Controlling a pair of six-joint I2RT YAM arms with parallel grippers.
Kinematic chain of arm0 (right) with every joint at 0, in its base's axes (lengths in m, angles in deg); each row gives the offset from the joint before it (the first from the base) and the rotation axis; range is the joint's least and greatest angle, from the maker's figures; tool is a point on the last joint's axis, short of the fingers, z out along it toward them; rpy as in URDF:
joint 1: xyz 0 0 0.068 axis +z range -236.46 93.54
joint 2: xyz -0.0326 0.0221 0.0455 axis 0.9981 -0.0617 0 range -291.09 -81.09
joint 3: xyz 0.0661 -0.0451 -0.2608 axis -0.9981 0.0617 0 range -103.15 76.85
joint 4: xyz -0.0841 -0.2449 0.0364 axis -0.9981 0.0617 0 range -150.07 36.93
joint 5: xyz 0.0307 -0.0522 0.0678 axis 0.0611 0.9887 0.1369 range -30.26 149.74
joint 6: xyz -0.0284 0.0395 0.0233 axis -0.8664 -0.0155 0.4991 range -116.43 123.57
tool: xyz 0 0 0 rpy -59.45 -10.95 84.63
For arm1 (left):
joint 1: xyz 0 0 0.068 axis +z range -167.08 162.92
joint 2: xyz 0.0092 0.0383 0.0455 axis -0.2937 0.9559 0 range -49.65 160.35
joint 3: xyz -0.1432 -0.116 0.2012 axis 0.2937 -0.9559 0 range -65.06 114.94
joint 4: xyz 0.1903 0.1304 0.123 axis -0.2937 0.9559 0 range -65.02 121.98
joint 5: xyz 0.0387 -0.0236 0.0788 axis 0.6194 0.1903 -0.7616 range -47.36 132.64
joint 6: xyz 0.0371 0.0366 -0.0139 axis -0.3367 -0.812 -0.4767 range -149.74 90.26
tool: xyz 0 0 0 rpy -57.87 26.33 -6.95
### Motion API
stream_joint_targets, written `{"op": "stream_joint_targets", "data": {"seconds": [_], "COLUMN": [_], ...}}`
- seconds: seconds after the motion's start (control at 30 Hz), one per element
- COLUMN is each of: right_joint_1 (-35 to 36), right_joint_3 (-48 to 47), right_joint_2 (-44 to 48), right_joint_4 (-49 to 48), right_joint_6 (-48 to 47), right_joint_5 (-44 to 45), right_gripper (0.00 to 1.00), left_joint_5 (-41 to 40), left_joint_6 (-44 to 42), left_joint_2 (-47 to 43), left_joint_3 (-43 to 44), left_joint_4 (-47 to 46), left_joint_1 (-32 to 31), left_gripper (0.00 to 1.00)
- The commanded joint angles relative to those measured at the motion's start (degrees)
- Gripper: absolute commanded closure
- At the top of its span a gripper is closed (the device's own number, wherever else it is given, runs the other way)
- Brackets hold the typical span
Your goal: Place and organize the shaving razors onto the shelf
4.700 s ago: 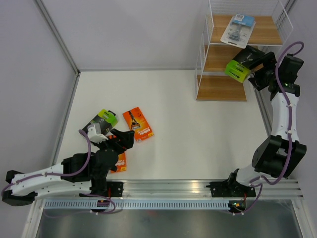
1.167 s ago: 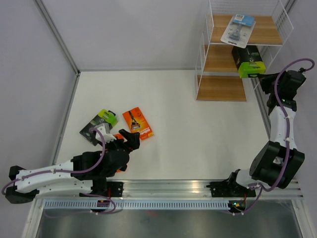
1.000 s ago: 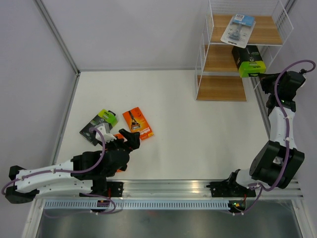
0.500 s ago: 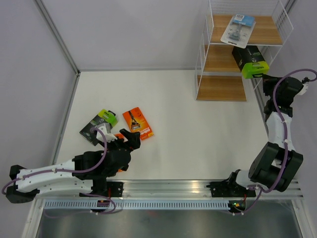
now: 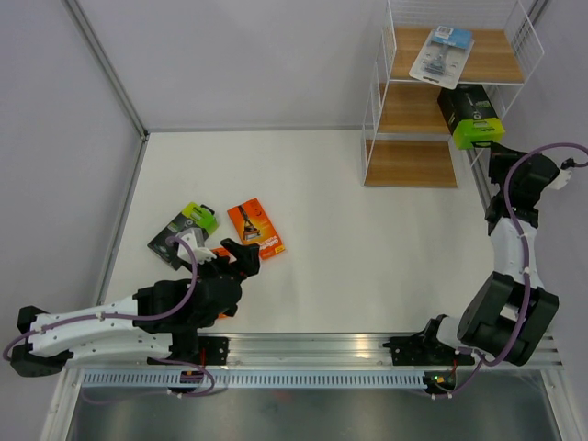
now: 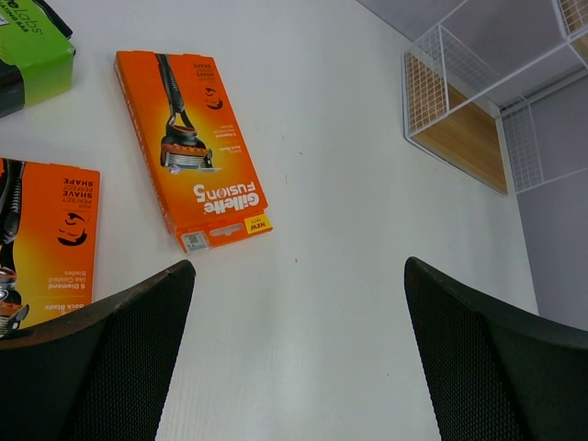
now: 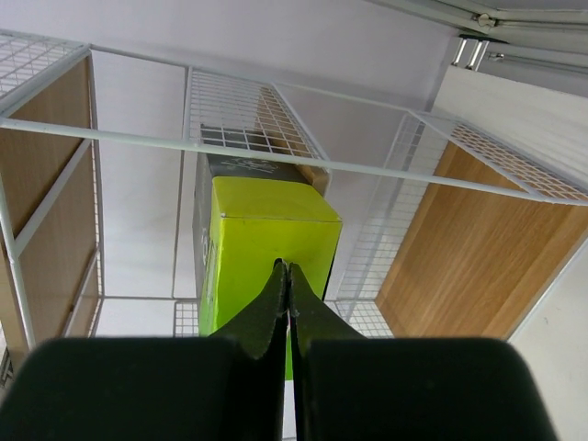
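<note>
Over the last second the right gripper (image 7: 287,272), fingers pressed together, has nudged the black box (image 7: 266,241) slightly outward on the middle board of the shelf (image 5: 412,163), at its right end; this looks like squaring-up. The left gripper (image 6: 296,266) hangs spread beside an orange card (image 6: 188,147) near the left edge of the table (image 5: 367,239); next it probably must descend and pinch it.

An orange razor pack (image 6: 191,152) lies on the bench (image 6: 349,202) at eleven o'clock, a second orange pack (image 6: 46,234) at nine and the shelf (image 6: 459,124) at two. The left gripper (image 6: 296,271) is spread wide.
</note>
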Motion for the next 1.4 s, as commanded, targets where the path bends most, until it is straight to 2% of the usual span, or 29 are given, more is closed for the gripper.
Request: {"op": "stream_joint_targets", "data": {"seconds": [0.0, 0.2, 0.3, 0.5, 1.37], "right_joint_1": [0.54, 3.97, 4.67, 6.17, 8.90], "right_joint_3": [2.25, 3.21, 4.71, 4.80, -0.12], "right_joint_2": [0.22, 1.46, 0.93, 0.76, -6.71], "right_joint_4": [-5.02, -5.81, -9.49, -10.47, -14.25], "right_joint_6": [4.01, 4.80, 7.43, 8.50, 11.13], "right_joint_5": [3.16, 9.22, 9.32, 13.18, 20.30], "right_gripper": [0.99, 0.99, 1.00, 0.99, 1.00], "left_joint_5": [-2.31, -3.27, -3.27, -3.71, -5.56], "left_joint_6": [2.11, 1.85, 1.67, 1.67, 2.20], "left_joint_2": [-0.87, -0.78, -0.95, -1.48, -1.40], "left_joint_3": [1.08, 1.25, 1.07, 0.72, 0.46], "left_joint_4": [0.51, 0.60, 0.60, 0.69, 1.04], "left_joint_1": [0.09, 0.00, 0.00, 0.00, 0.35], "left_gripper": [0.00, 0.00, 0.01, 0.00, 0.00]}}
